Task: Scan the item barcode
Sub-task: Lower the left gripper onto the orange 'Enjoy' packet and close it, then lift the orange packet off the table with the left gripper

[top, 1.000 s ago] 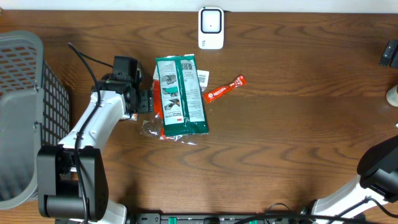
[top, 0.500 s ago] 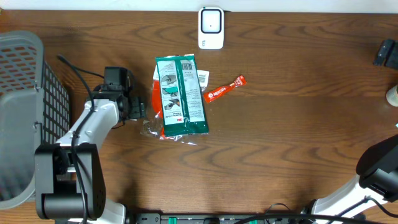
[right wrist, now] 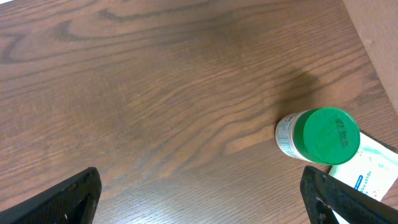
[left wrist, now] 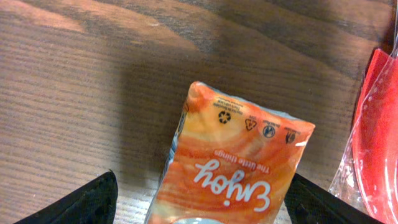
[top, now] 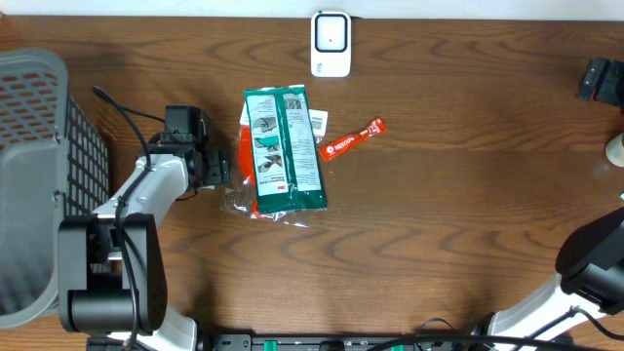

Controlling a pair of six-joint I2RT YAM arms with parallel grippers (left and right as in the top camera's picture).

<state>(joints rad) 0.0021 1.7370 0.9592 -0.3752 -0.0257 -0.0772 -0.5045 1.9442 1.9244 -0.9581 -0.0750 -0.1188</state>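
A pile of packets lies mid-table: a green packet on top, an orange packet peeking out at its left edge, and a red stick sachet to the right. The white scanner stands at the far edge. My left gripper sits just left of the pile. It is open, and the near end of the orange "Enjoy" packet lies flat between its wide fingers, with a gap on the left side. My right gripper hovers open at the far right, over bare wood.
A grey mesh basket fills the left edge. Red wrapping in clear plastic lies right of the orange packet. Near the right gripper stand a green-capped bottle and a white-green packet.
My left gripper has drawn back a little to the left, away from the pile, then stayed nearly still. The right gripper has drifted slightly left and towards the table's far edge.
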